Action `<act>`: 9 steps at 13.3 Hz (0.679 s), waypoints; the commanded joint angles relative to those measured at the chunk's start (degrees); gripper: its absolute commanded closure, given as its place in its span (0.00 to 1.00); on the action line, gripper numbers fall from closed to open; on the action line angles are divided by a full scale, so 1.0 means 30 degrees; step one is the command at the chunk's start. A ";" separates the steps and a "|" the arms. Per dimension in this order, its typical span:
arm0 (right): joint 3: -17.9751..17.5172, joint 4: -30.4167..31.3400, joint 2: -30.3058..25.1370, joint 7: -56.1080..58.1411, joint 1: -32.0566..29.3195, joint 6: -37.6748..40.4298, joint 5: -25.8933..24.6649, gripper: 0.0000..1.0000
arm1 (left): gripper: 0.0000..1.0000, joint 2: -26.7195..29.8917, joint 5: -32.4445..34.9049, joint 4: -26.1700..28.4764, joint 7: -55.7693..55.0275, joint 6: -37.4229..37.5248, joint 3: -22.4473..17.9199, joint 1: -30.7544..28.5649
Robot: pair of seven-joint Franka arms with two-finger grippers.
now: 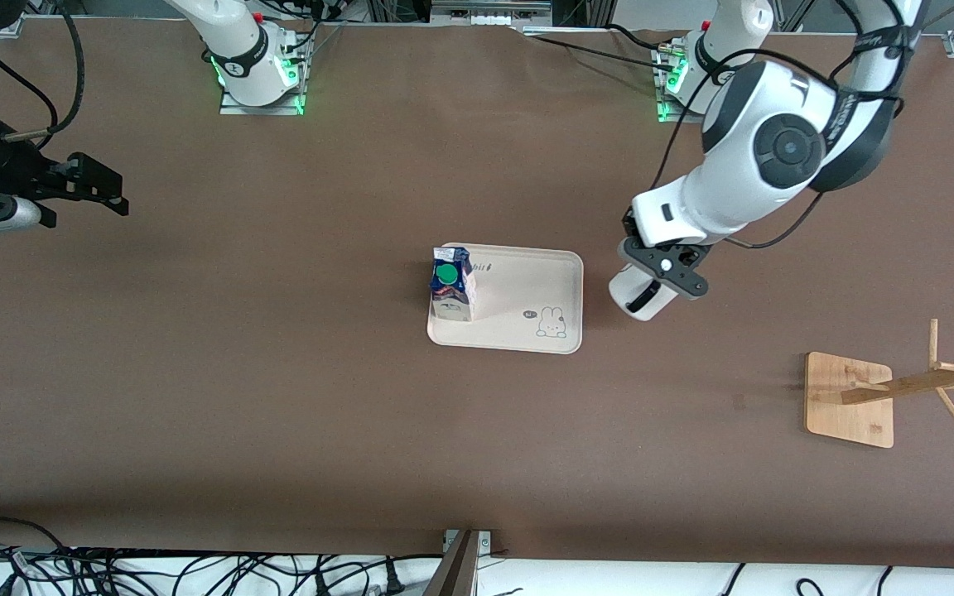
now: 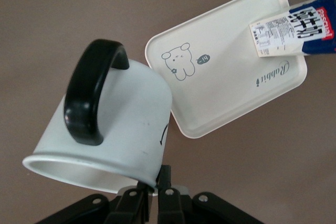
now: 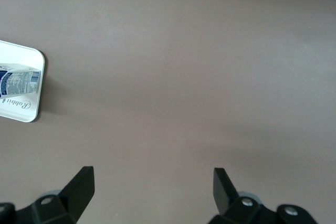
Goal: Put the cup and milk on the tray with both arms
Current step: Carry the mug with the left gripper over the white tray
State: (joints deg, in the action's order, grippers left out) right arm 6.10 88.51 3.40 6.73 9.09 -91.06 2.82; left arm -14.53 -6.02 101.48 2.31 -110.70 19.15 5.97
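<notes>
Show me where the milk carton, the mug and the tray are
milk carton (image 1: 446,274), front view, on its green cap.
mug (image 2: 131,111), left wrist view, on its white side wall.
tray (image 1: 527,285), front view, on its bare floor.

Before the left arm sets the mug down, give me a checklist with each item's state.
1. Left tool shut on the rim of the white mug with black handle: ok.
2. Mug over the flat cream rectangular tray: not ok, it hangs over bare table beside the tray.
3. Blue-and-white milk carton with green cap upright on the tray: ok.
4. Bare tray space beside the carton: ok.
5. Right tool open, waiting at its own end of the table: ok.
</notes>
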 commanded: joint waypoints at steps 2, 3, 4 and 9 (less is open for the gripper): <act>0.0016 -0.0236 0.0040 -0.0164 -0.0043 0.0267 0.0350 0.00 | 1.00 -0.4082 0.0600 -0.5484 -0.6524 0.3522 -0.0083 0.1844; 0.0016 -0.0236 0.0040 -0.0193 -0.0043 0.0267 0.0350 0.00 | 1.00 -0.4874 0.0397 -0.6338 -0.7789 0.4170 -0.0083 0.2021; 0.0016 -0.0236 0.0040 -0.0164 -0.0043 0.0267 0.0350 0.00 | 1.00 -0.5491 0.0336 -0.6695 -0.8816 0.4351 -0.0054 0.2081; 0.0016 -0.0265 0.0040 -0.0193 -0.0043 0.0179 0.0350 0.00 | 1.00 -0.7807 -0.0307 -0.7106 -1.2864 0.4265 -0.0083 0.3195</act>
State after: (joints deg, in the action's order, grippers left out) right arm 6.11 88.50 3.40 6.73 9.09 -91.06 2.82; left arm -34.94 -6.08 83.84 -32.51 -99.68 19.14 14.14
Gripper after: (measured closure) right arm 0.000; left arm 0.921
